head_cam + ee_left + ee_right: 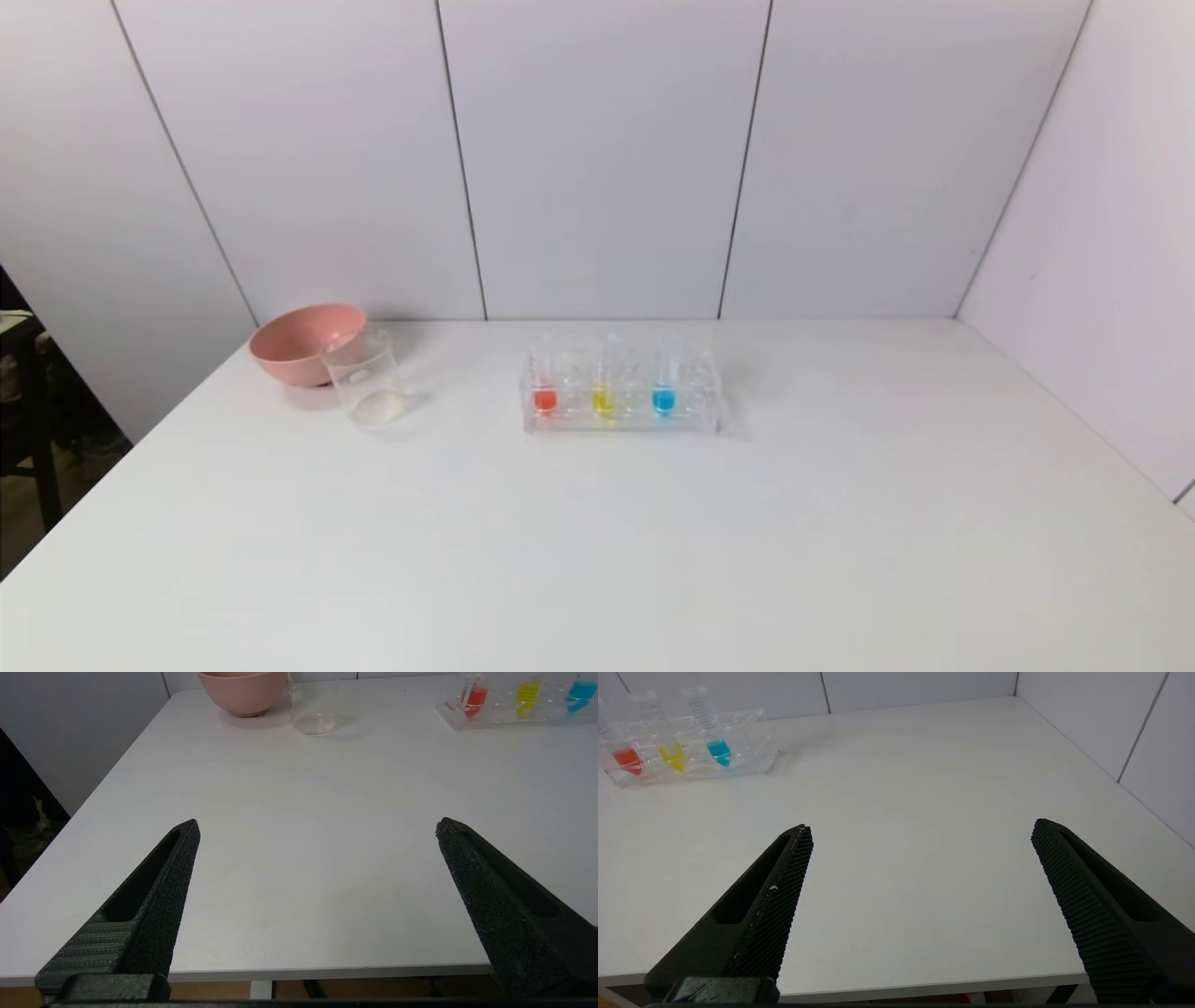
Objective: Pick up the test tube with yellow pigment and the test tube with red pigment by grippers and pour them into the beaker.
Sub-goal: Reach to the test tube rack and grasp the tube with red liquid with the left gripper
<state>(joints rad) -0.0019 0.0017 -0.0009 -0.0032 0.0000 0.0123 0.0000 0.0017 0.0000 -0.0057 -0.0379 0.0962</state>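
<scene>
Clear plastic rack (pixel 621 403) holds the red tube (pixel 544 390), yellow tube (pixel 603 392) and a blue tube (pixel 664 387) upright, well beyond both grippers. Left gripper (pixel 317 828) and right gripper (pixel 922 830) hover at the white table's (pixel 653 541) near edge, textured black jaws spread wide. A glass beaker (pixel 366 378) touches a pink bowl (pixel 299 341).

left gripper (pixel 317 828): two matte black tapered fingers, grainy pads, slotted backs, ribbed base | right gripper (pixel 922 830): same black build, fine cross-hatched pads, white scuffs on one finger (pixel 773 891)
</scene>
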